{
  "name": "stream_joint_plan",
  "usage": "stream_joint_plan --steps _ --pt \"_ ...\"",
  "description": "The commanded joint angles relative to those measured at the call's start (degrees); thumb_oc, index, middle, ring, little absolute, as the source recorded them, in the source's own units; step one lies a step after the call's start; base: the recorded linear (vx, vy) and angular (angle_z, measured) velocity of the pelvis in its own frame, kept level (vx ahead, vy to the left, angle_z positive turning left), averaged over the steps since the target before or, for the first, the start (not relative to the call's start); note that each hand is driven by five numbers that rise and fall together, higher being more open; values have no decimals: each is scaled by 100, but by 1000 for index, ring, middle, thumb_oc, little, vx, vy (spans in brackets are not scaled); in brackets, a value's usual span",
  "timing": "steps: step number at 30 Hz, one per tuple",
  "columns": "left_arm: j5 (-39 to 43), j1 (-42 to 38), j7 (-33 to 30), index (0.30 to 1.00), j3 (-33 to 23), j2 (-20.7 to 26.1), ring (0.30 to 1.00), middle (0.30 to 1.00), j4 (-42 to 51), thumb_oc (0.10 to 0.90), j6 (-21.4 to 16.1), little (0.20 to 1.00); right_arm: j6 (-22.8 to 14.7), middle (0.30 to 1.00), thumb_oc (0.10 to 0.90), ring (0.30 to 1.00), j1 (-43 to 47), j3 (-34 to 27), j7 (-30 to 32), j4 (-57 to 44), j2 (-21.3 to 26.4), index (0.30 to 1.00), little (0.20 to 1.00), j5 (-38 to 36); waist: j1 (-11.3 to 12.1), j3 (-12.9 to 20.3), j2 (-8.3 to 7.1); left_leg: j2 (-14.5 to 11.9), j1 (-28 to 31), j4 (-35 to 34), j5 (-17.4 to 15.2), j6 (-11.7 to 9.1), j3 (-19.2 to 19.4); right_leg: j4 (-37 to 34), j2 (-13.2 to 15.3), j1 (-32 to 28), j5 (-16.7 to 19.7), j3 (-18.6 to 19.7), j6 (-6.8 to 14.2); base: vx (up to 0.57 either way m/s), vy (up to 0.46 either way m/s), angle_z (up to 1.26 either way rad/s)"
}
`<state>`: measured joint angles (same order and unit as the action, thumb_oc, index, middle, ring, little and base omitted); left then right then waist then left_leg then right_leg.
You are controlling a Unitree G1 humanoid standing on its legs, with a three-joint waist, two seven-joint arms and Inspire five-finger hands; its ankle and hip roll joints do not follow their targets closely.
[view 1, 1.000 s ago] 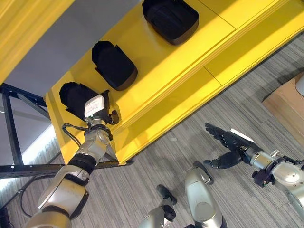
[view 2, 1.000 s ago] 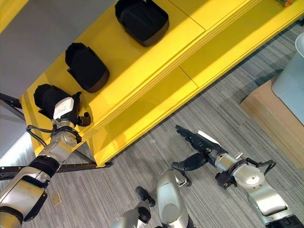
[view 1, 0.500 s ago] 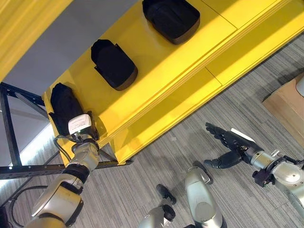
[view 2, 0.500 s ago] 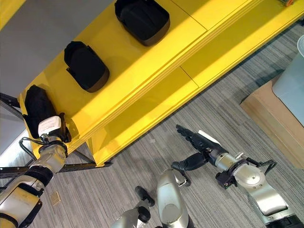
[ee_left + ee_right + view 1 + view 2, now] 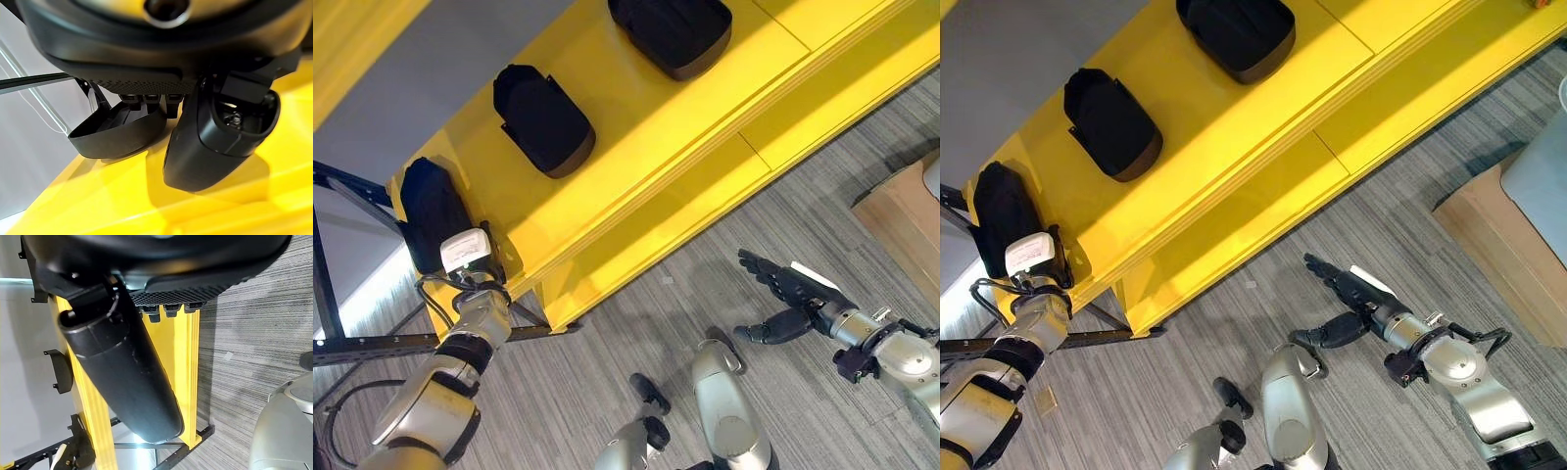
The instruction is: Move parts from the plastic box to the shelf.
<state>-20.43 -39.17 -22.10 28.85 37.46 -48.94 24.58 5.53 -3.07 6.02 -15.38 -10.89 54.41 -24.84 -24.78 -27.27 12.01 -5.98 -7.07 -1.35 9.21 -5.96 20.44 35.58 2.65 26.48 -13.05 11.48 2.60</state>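
Hovering over the carpet (image 5: 607,392), the right hand (image 5: 785,294) is showing straight, spread fingers and holding nothing. Sitting at the shelf's (image 5: 636,147) near end, the left hand (image 5: 480,269) is lying just beside the nearest black part (image 5: 431,206); its fingers are mostly hidden behind the wrist, so whether they are gripping cannot be told. Resting on the yellow shelf in a row are three black parts: the nearest one, a middle part (image 5: 543,119), and a far part (image 5: 674,31). Standing at the right edge is a cardboard box (image 5: 906,211).
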Motion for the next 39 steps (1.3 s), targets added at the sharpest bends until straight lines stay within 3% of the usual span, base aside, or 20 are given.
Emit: stream_joint_plan --steps 1,31,39 --pt "134 27 -238 1000 -487 822 1000 1000 -388 900 101 1000 -531 1000 900 1000 584 -134 56 -385 -486 1000 1000 -201 -49 75 -514 -83 59 688 -778 71 -526 -1050 281 -360 512 -438 73 0 0 0" --pt "-128 -576 -497 1000 -368 441 1000 1000 106 900 -250 1000 -568 1000 900 1000 607 23 82 -380 -688 1000 1000 -168 -93 142 -663 -143 109 637 -779 80 -479 -1079 218 -424 515 -409 88 -2 -3 0" --pt "133 -751 -1119 1000 -446 435 1000 1000 114 900 -218 1000 -625 1000 900 1000 650 127 132 -313 -739 1000 1000 -166 -93 157 -704 -151 77 656 -785 79 -467 -1103 204 -420 528 -389 81 0 0 0"
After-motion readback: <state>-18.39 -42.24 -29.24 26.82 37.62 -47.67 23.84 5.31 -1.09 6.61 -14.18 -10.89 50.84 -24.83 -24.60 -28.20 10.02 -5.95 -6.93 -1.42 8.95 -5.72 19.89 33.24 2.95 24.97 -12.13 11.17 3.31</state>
